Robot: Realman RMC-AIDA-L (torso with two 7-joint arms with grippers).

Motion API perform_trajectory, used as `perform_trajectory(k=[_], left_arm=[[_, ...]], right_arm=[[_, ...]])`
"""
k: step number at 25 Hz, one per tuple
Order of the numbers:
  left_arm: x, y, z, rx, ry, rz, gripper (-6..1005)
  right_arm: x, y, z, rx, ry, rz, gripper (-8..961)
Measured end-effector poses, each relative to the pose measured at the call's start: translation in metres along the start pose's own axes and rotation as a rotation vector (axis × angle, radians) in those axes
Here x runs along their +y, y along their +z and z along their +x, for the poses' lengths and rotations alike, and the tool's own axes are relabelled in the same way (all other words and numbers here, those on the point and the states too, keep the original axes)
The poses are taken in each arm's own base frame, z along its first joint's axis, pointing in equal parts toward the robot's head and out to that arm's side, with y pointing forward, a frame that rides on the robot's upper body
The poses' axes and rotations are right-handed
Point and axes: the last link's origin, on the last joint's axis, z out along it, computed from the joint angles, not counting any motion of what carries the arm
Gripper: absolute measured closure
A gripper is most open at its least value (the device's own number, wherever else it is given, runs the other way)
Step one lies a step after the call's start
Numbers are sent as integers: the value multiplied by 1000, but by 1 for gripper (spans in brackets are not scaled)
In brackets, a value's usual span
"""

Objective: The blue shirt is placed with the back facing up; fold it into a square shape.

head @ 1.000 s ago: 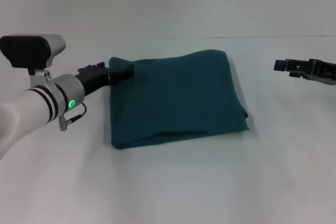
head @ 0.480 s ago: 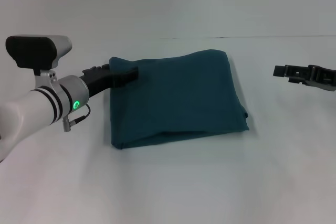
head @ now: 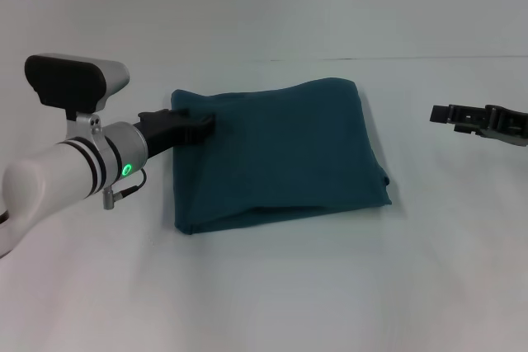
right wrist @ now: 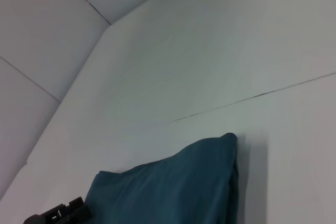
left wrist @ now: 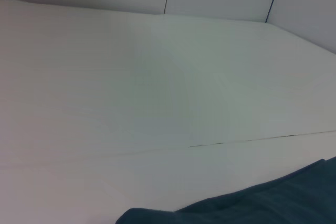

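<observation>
Teal-blue shirt (head: 280,154) lies folded into a rough square on the white surface (head: 272,286).
Left gripper (head: 202,124) sits at its far left corner, grip state unclear; right gripper (head: 441,114) hovers well apart, state likewise unclear.

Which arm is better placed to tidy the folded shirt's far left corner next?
Left, probably. The left gripper is already at that corner of the blue shirt, while the right gripper hangs off to the shirt's right over bare table, clear of the fabric.
</observation>
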Motion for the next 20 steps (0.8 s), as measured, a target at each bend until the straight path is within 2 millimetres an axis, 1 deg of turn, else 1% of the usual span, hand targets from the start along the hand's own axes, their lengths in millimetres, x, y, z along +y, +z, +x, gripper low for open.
perform_trajectory(k=[3,8,18,20], left_arm=[[0,0,0,0,1,0,519],[0,0,0,-3,4,-1,740],[0,0,0,-3,5,3,963],[-2,0,2,1,5,6,964]], right_arm=[[0,0,0,0,-1,0,209],[0,0,0,-1,-1,0,209],[0,0,1,0,-3,0,210],[0,0,1,0,-2,-1,210]])
